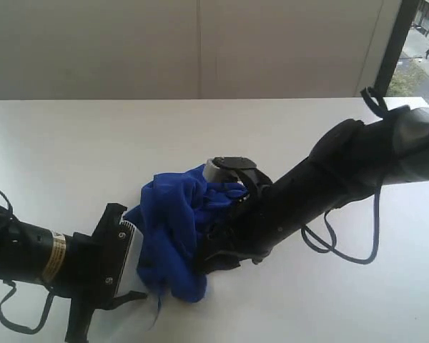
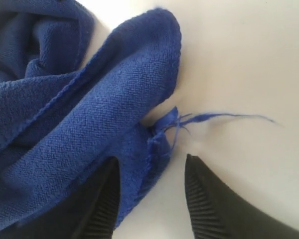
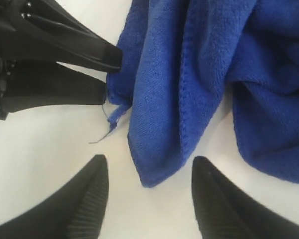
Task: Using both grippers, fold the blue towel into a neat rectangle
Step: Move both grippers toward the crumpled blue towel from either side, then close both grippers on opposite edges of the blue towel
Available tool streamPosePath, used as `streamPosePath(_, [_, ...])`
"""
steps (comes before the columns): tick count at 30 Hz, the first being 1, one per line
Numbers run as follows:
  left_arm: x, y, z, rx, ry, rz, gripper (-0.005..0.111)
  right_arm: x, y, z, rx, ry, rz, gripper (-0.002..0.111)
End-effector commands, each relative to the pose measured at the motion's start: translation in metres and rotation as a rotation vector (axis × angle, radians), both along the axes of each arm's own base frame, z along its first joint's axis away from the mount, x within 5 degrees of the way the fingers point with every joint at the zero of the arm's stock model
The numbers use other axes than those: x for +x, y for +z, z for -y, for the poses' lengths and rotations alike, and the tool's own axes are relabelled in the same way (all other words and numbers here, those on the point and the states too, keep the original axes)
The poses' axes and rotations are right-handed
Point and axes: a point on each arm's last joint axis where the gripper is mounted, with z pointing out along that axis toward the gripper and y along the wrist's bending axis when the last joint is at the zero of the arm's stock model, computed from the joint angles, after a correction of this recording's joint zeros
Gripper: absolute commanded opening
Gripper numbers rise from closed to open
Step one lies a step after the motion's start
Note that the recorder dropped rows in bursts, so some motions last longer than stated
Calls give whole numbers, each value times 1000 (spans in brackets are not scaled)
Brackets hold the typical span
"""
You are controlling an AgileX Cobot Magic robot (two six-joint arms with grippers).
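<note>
The blue towel [image 1: 173, 236] lies in a crumpled heap on the white table [image 1: 71, 143]. It sits about midway between the side edges and closer to the front edge than to the far edge by the wall.

The left gripper [image 2: 150, 174] is at the heap's lower left side, with its fingers apart. A frayed corner of the towel lies in the gap between them. The cloth rests against one finger [image 2: 102, 204] and stays clear of the other. It looks unpinched, though the dark finger against dark cloth makes actual contact hard to judge. A thin loose thread [image 2: 224, 116] trails from that corner across the bare table.

The right gripper [image 3: 149, 172] reaches in from the right side, low over the heap. Its fingers are also spread wide. The rounded tip of a hemmed fold points into the space between them, touching neither finger [image 3: 89, 199]. In the right wrist view, the left gripper's fingertips sit just beside the frayed corner.
</note>
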Motion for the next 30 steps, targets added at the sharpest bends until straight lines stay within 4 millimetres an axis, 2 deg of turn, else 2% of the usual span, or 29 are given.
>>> streamPosePath(1, [2,0,7,17,-21,16,48,2,-3,-7,-8,42,73,51])
streamPosePath(6, [4,-4,7,34,-12,11,48,6,-5,-7,-38,29,126,57])
streamPosePath(12, [4,-5,7,37,-11,10,48,6,-9,-7,-43,52,127,57])
streamPosePath(19, [4,-5,7,35,-6,5,29,4,-24,-8,-48,71,72,57])
streamPosePath(28, [5,-5,6,34,16,-9,27,6,-25,-8,-53,83,97,57])
streamPosePath(30, [5,-5,6,34,16,-9,13,7,-25,-8,-42,71,102,57])
